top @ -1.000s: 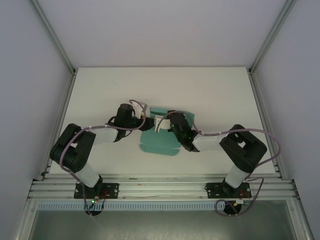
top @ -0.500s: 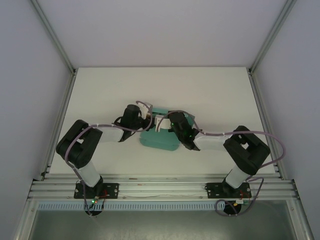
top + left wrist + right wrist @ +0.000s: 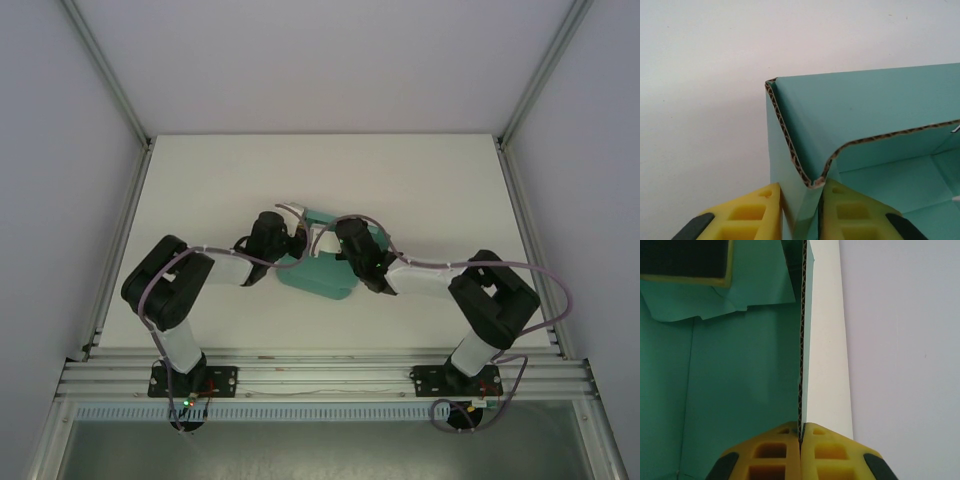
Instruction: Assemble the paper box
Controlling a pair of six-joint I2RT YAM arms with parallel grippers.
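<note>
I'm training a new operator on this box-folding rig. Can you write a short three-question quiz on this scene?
1. True or false: the right claw pinches a wall of the paper box.
2. What does the left claw grip? A) a cable B) a folded corner of the paper box C) nothing
3. Fill in: the paper box rests on a ___ table.
Key: 1 true; 2 B; 3 white.

A white table (image 3: pixel 430 180) is sitting inside pale grey walls (image 3: pixel 320 60). Metal posts (image 3: pixel 108 75) are rising at its back corners, and a slotted metal rail (image 3: pixel 320 372) is running along its near edge.
</note>
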